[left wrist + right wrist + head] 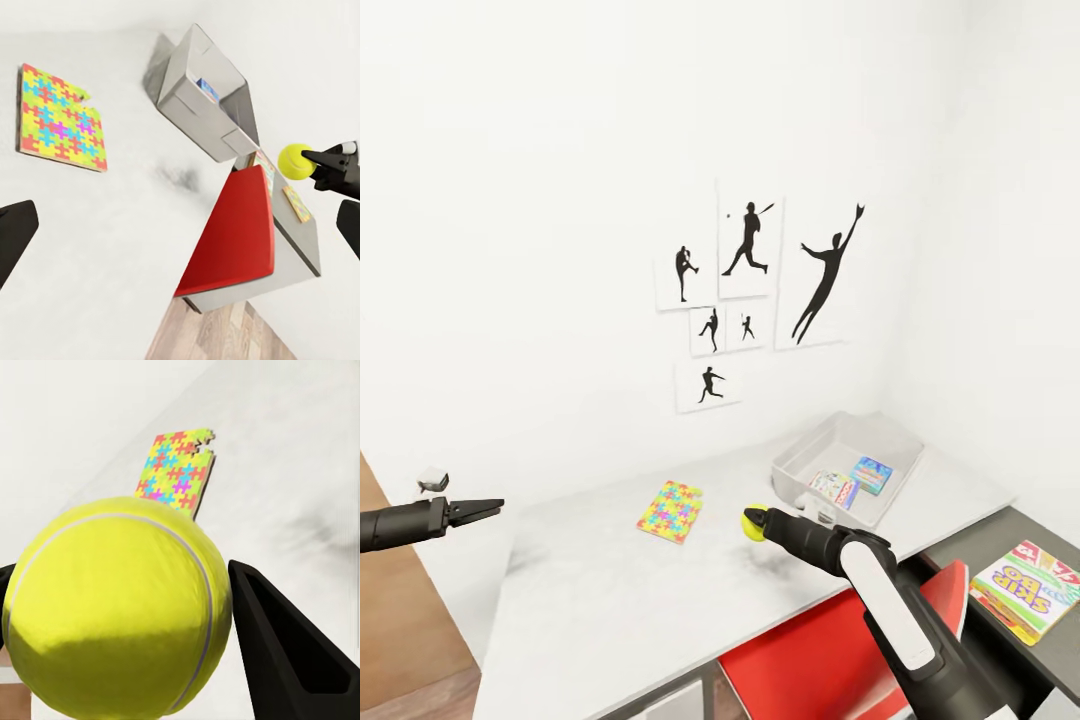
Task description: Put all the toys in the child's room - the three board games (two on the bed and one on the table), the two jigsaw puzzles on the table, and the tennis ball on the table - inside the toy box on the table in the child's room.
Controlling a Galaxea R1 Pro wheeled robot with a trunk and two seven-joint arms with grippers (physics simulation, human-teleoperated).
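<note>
My right gripper point(758, 522) is shut on the yellow-green tennis ball point(753, 523), holding it above the light-grey table point(610, 600), a little in front of the toy box point(800, 462). The ball point(112, 607) sits large between the dark fingers point(292, 660) in the right wrist view. The grey toy box holds two flat colourful items point(850, 483). One jigsaw puzzle point(671, 510) lies flat on the table left of the ball. A SKIP-BO board game point(1028, 588) rests on the lower dark-grey wing. My left gripper point(485, 510) hovers open off the table's left end. The bed is out of view.
A red chair point(830, 650) is tucked under the table's front edge, below my right arm. Baseball-player silhouette prints point(750, 290) hang on the white wall behind the table. Wood-plank floor point(410, 640) shows at the lower left.
</note>
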